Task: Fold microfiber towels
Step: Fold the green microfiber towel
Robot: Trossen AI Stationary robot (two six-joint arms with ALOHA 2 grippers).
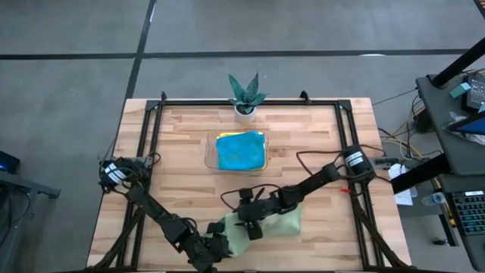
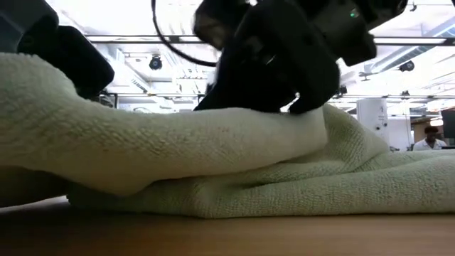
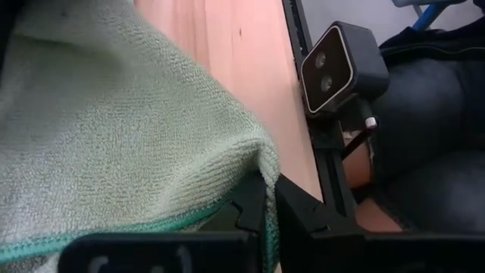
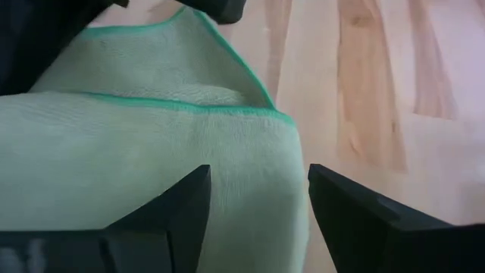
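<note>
Low view hides the table behind the pale green towel [image 2: 213, 156], left gripper [image 3: 265, 220] pinching its corner, right gripper [image 4: 258, 205] spread above.

Towels [image 1: 241, 150] in tray [image 1: 209, 155], behind towel [image 1: 276, 224]

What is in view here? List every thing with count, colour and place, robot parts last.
Pale green towel: one, near edge of the table, partly folded over itself, under both grippers.
Blue towel: one, teal-blue, on top in the tray.
Yellow towel: at least one, edge showing under the blue towel; further count cannot be told.
Tray: one, clear plastic, middle of the table.
Potted plant: one, green leaves in a white pot, far edge of the table.
Table: one, light wood with a black frame.
Persons: two, one far off in the room, in the low view, one in dark clothes close by the table's edge, in the left wrist view.
Left gripper: shut on the pale green towel's corner, near edge.
Right gripper: open, over the pale green towel.
</note>
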